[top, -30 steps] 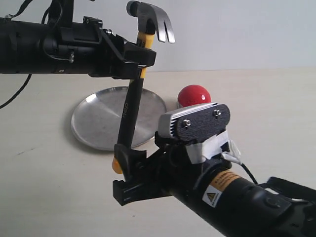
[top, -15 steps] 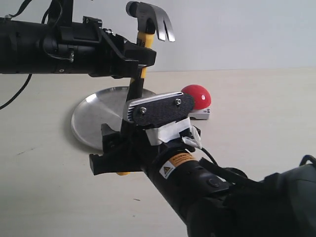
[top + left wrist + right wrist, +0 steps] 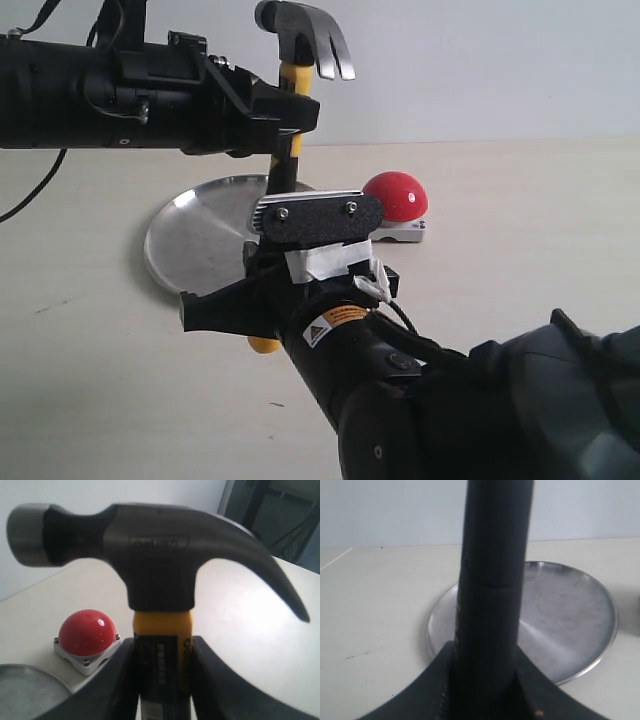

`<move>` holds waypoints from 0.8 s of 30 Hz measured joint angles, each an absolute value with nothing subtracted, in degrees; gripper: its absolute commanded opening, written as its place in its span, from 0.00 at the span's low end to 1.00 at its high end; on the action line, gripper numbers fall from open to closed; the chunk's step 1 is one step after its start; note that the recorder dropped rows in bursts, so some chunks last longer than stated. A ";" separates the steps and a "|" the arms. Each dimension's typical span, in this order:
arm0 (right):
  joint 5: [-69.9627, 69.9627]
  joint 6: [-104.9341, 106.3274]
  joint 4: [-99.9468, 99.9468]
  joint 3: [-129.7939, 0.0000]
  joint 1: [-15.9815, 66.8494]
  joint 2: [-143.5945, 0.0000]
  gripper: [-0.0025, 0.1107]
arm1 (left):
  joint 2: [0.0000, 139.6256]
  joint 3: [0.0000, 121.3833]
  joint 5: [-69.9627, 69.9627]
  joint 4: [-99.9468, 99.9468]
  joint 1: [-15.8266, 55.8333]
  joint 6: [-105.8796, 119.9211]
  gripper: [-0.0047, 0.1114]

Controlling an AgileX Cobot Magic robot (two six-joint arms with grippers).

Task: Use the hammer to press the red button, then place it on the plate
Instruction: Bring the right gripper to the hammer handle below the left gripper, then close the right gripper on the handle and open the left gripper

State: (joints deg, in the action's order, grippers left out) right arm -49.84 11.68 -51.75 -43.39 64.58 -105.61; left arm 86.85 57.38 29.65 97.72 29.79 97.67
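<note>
- Toward the far edge of the tabletop lie one plate and one red button, the button just beside the plate's rim.
- One hammer stands upright in the air, in front of the plate and not on it.
- Left gripper is clamped on its yellow neck band, under the head.
- Right gripper pinches the black handle low down, just above the yellow end.

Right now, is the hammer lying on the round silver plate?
No, the black-and-yellow claw hammer is held upright, off the round silver plate.
</note>
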 measured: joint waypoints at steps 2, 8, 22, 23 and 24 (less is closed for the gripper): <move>-49.84 11.56 -51.75 -43.39 64.58 -105.61 0.02 | 86.85 57.38 29.79 97.83 29.70 97.57 0.04; -49.84 11.47 -51.75 -43.39 64.58 -105.61 0.02 | 86.85 57.38 29.79 97.83 29.70 97.44 0.04; -47.55 11.43 -53.54 -43.39 64.67 -104.20 0.02 | 86.66 57.92 30.64 99.30 29.70 95.96 0.75; -47.55 11.43 -54.48 -43.39 64.67 -103.86 0.02 | 86.66 57.92 30.64 99.30 29.70 95.93 0.75; -47.55 11.62 -55.49 -43.39 64.67 -103.52 0.02 | 86.66 57.92 30.64 99.30 29.70 95.71 0.75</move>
State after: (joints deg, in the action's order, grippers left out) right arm -47.55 11.62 -55.49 -43.39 64.67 -103.52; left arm 86.66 57.92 30.64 99.30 29.70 95.71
